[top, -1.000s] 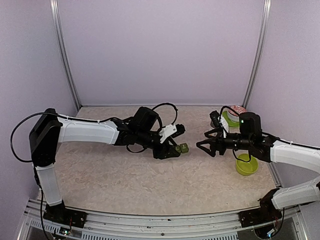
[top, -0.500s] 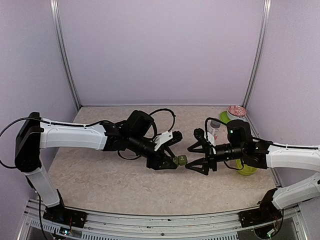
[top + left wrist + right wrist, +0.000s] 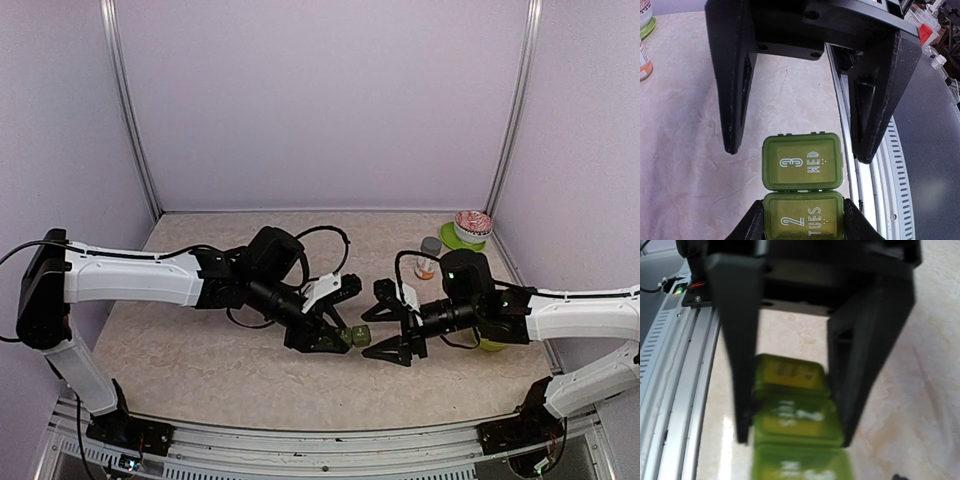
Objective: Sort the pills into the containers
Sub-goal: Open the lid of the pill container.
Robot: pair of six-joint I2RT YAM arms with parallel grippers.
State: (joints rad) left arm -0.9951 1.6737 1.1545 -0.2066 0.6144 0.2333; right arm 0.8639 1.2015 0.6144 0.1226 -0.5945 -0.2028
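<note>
1. Since a second ago both arms have swung toward me. The right gripper (image 3: 368,336), then well apart at 3 o'clock, now meets the pill organizer (image 3: 351,335).
2. Left gripper (image 3: 803,210): clamped narrow on the "2 TUES" compartment (image 3: 802,226), reaching in from 9 o'clock.
3. Right gripper: jaws wide, one finger (image 3: 735,90) on either side of the "3 WED" lid (image 3: 802,162), touching neither side.
4. Organizer: near the middle of the table (image 3: 200,350), toward 6 o'clock.
5. Pill bottle (image 3: 429,257): upright, at 2 o'clock from the organizer.

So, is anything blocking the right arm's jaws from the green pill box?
Nothing visible. The right arm has jaws open either side of the pill box; the left arm grips its other end.
</note>
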